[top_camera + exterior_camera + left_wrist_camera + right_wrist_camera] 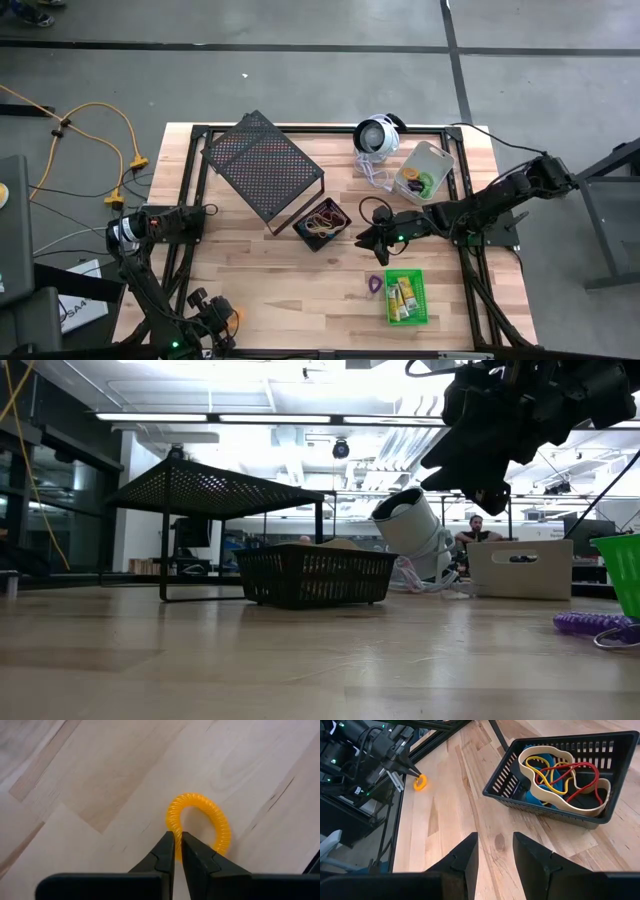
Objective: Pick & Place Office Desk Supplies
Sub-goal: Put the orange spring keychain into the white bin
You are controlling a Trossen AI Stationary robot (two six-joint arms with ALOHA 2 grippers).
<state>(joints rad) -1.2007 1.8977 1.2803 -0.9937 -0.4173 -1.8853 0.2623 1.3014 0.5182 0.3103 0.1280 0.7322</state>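
Left pincer (177,851) pinched shut on orange coiled elastic loop (200,822); lift clear before carrying. Right pincer (495,852) hangs empty, partway open, near black plastic basket (560,770).

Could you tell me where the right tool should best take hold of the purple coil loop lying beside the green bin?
The purple coil loop lies flat on the table, so come from above, probably pinching its band on the side away from the green bin.
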